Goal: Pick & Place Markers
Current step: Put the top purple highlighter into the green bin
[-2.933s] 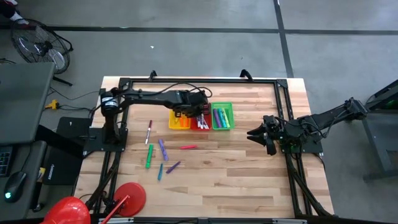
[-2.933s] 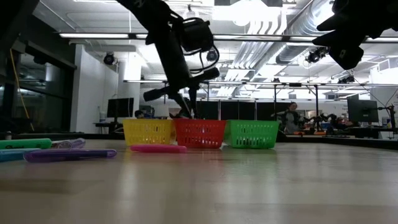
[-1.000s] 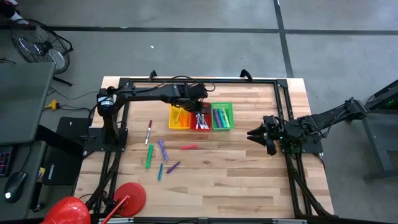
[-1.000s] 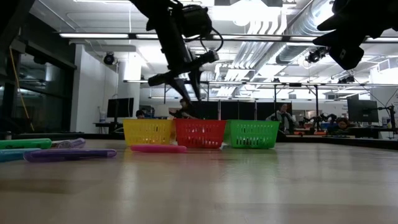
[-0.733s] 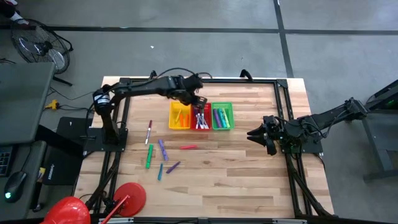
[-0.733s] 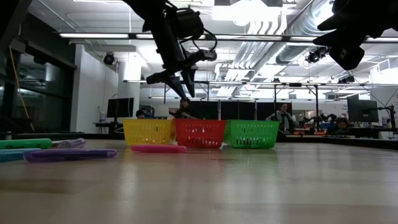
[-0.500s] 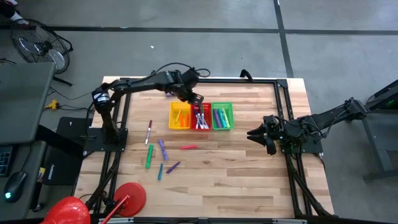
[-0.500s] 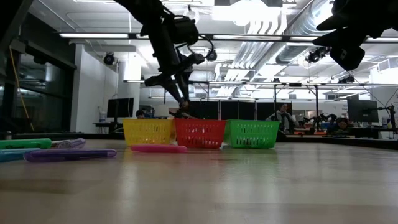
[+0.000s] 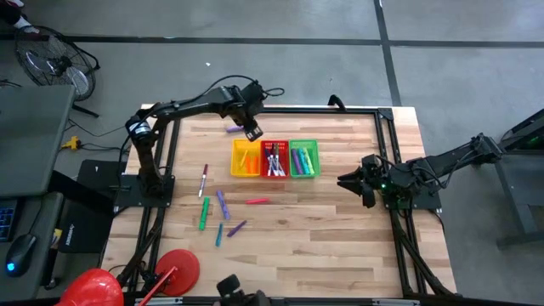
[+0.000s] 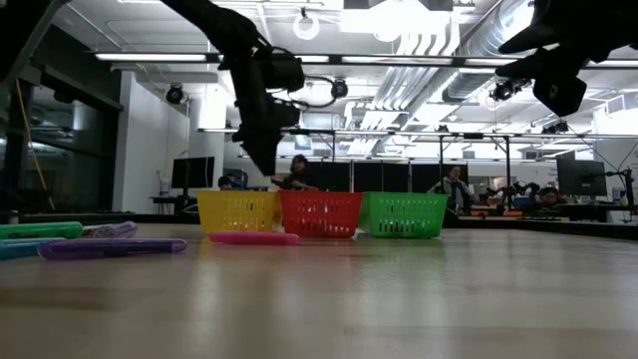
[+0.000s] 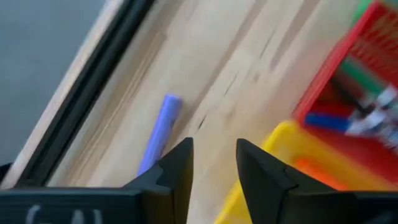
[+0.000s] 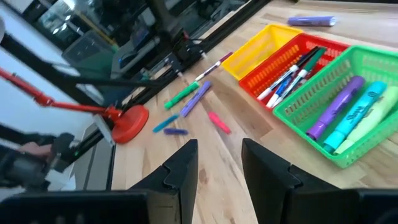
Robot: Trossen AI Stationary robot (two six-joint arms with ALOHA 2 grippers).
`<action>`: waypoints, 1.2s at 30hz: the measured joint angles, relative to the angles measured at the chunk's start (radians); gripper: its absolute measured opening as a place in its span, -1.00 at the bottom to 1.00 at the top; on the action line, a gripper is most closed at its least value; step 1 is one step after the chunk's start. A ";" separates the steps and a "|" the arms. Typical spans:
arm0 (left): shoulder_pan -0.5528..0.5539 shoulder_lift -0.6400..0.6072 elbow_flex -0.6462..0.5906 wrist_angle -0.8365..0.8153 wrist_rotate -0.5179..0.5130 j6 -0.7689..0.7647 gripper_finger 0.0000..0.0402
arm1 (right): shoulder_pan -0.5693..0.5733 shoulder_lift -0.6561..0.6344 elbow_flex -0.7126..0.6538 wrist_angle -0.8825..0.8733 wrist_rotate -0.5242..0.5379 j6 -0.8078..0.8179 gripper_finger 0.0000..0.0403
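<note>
My left gripper hangs open and empty over the table's far side, just past the yellow basket's far right corner. A light purple marker lies flat on the wood just to its left. The red basket and the green basket hold several markers. Several more lie loose near the table's left: a white-and-red one, a purple one, a pink one, a green one. My right gripper waits open at the table's right.
A black frame rail runs along the far edge just behind my left gripper. A red round-footed tool sits at the near left corner. Bare wood lies between the baskets and my right gripper and along the near side.
My left gripper has risen out of the red basket and swung toward the table's far edge and left. It has turned to point down beside the light purple marker. Its fingers have opened and are empty. The markers and baskets have not moved.
</note>
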 joint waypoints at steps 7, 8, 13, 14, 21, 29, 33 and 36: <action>0.038 0.050 -0.003 -0.108 -0.046 0.189 0.01 | 0.000 0.001 0.000 -0.001 0.080 0.047 -0.44; 0.044 0.056 -0.002 -0.110 -0.058 0.212 0.08 | 0.000 0.002 0.000 -0.002 0.090 0.057 -0.44; 0.102 0.067 -0.003 -0.112 0.007 0.308 0.26 | 0.000 0.002 0.000 -0.002 0.126 0.080 -0.44; 0.114 0.066 -0.002 -0.100 0.021 0.326 0.26 | 0.000 0.002 0.000 -0.001 0.133 0.080 -0.44; 0.170 0.066 -0.004 -0.085 0.064 0.444 0.21 | 0.000 0.002 0.000 -0.001 0.180 0.084 -0.44; 0.172 0.079 -0.021 -0.032 0.069 0.561 0.20 | 0.000 0.002 0.000 -0.001 0.182 0.084 -0.44; 0.175 0.114 -0.022 -0.043 0.054 0.565 0.20 | 0.000 0.002 0.000 -0.001 0.182 0.083 -0.44; 0.174 0.142 -0.024 -0.051 0.054 0.568 0.20 | 0.000 0.002 0.000 -0.001 0.182 0.082 -0.44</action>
